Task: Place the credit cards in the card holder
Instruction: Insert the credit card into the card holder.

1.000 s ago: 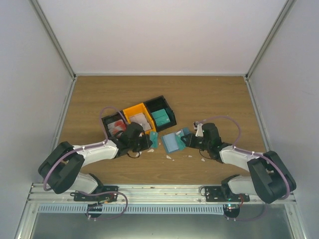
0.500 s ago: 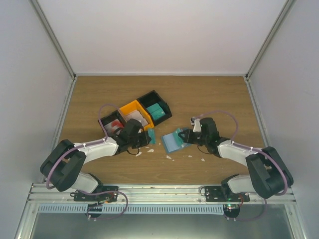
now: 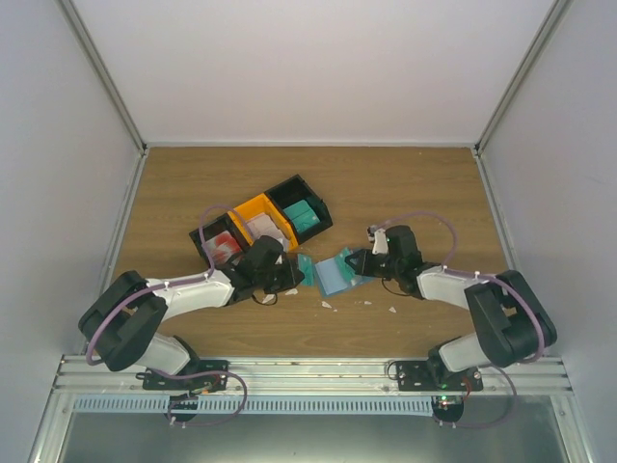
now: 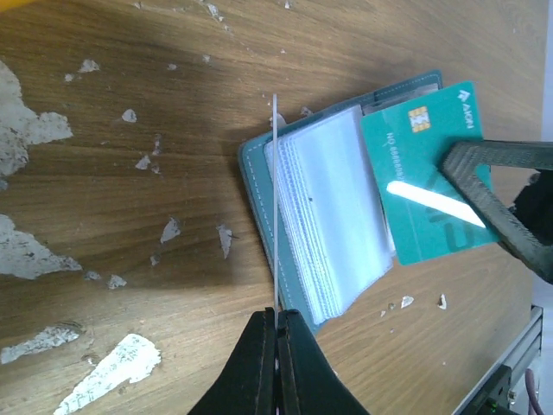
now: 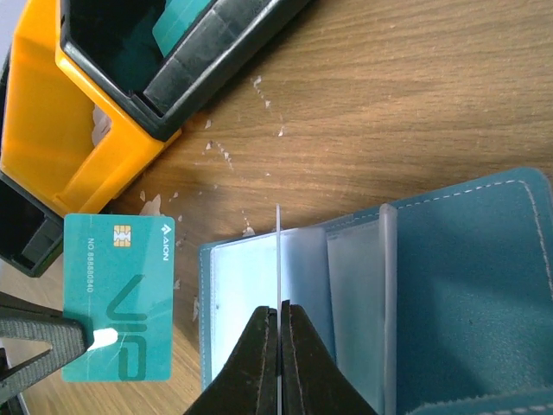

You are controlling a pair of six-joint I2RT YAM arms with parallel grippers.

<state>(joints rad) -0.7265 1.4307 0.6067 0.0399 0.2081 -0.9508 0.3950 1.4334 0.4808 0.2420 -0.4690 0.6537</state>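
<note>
At the middle of the wooden table [image 3: 405,183], the card holder [image 3: 335,276] is being kept open and flat between the two grippers, with its clear sleeves fanned upward. A teal credit card [image 5: 118,285] with a chip is being pinched by the left gripper [image 4: 276,318], whose jaws are closed down to the card's thickness. It is being held on edge just off the holder's left border, and contact there cannot be told. A second teal credit card [image 4: 415,164] is being clamped just as tightly by the right gripper [image 5: 279,309], over the holder's right half. Broad open wood is being left beyond the holder and to its right, up to the side walls. To the left the room is being narrowed by a slanted row of bins. The orange bin [image 3: 260,224] is standing between a black bin of teal cards [image 3: 301,214] and a black bin of red-and-white cards [image 3: 222,246]. White scraps [image 4: 112,372] are being left scattered around the holder. Both arms are being stretched low and inward from the near edge, wrists turned toward each other. The red-and-white bin is being partly covered by the left arm, and from above both held cards are showing only as small teal patches.
</note>
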